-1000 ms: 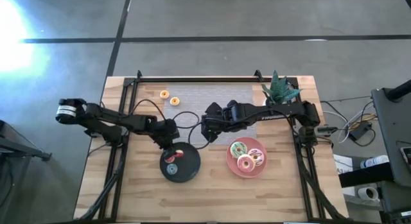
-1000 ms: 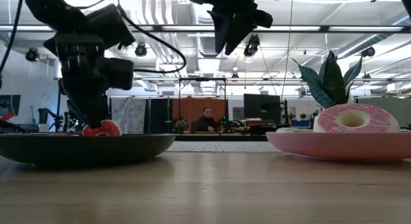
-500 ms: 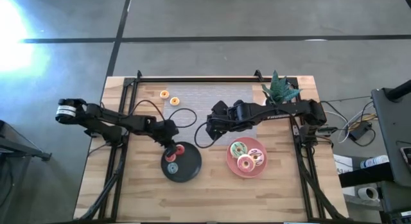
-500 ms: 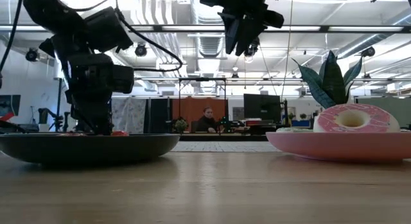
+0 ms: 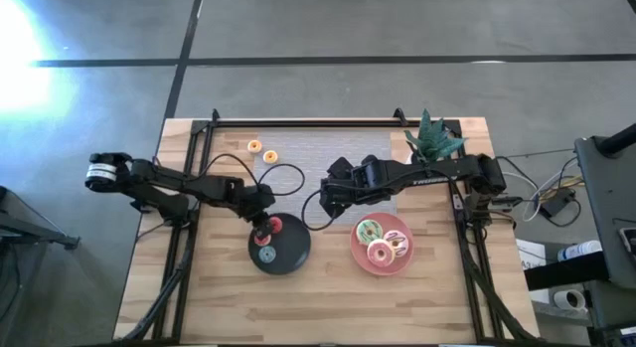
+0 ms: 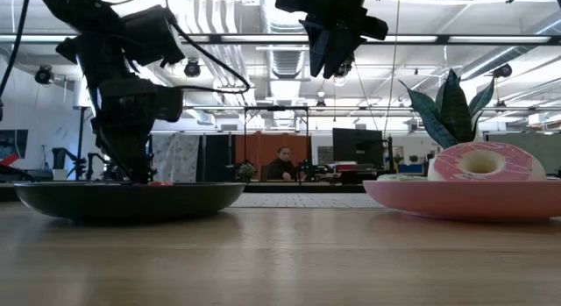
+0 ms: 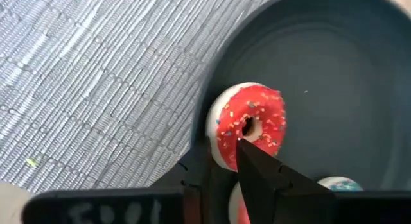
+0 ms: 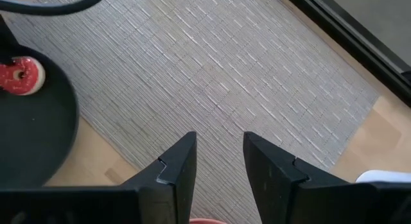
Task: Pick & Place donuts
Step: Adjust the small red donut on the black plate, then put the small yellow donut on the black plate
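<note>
My left gripper (image 5: pixel 266 222) reaches down onto the far rim of the round black plate (image 5: pixel 294 263), slightly open at a small red sprinkled donut (image 7: pixel 260 115). Another red donut (image 7: pixel 239 199) and a blue one (image 7: pixel 338 184) also lie on that plate. My right gripper (image 5: pixel 326 200) hangs open and empty above the grey mat (image 8: pixel 244 70). The round pink plate (image 5: pixel 402 263) holds the green-white sprinkled donut (image 5: pixel 369 231), the pink donut (image 5: pixel 379 253) and the white red-striped donut (image 5: pixel 397 243). Two tiny orange-yellow donuts (image 5: pixel 254 145) (image 5: pixel 270 157) lie at the far left. My left gripper is slightly open at the red donut's ring (image 7: pixel 221 144) on its near side. One fingertip (image 7: pixel 247 153) stands at the hole and the other finger (image 7: pixel 200 166) at the outer white rim. The fingers come from above, slanting. The donut lies on the black plate just inside its rim (image 7: pixel 205 102).
A potted plant (image 5: pixel 433 138) stands at the far right corner. A black cable loop (image 5: pixel 284 180) hangs in the air between the arms. A dark frame rail (image 5: pixel 298 122) runs along the far edge. A person sits in the room beyond the table (image 6: pixel 282 162).
My left gripper has opened slightly at the red donut, which now lies on the black plate near the rim. My right gripper has drawn back a little toward the table's right edge.
</note>
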`<state>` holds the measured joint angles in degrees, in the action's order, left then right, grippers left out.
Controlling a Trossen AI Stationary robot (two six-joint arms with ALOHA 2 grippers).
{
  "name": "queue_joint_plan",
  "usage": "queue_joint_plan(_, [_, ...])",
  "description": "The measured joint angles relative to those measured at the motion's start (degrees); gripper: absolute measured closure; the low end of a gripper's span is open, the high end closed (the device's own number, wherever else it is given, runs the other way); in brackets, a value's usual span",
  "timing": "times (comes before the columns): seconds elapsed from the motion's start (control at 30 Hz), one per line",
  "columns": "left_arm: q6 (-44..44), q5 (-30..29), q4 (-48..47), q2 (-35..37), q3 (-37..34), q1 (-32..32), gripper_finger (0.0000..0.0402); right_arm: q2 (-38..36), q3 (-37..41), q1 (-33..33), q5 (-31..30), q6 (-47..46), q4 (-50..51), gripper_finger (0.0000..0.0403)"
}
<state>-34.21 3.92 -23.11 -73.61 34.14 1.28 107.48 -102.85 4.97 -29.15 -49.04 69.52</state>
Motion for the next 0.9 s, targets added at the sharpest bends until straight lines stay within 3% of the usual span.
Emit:
queue_joint_plan(0.3, [1.4, 0.92, -3.78, 4.88, 5.18, -0.02, 0.0353, -0.53, 0.0, -0.84, -0.02, 3.49, 0.07, 0.0284])
queue_joint_plan(0.53, [4.48, -14.59, -20.38, 9.79, 10.22, 2.74, 0.0353, -2.24, 0.0, -3.52, -0.92, 7.89, -0.04, 0.0284])
queue_joint_plan(0.73, [9.71, -10.91, -22.29, 9.91, 11.63, 12.95, 0.0342, -3.65, 0.0, -7.29, -1.03, 13.57, -2.92, 0.0284])
queue_joint_plan(0.9, [11.73, -5.5, -19.49, 7.87, 13.26, 21.61, 0.0282, -3.96, 0.0, -10.57, 1.22, 17.83, -4.6, 0.0284])
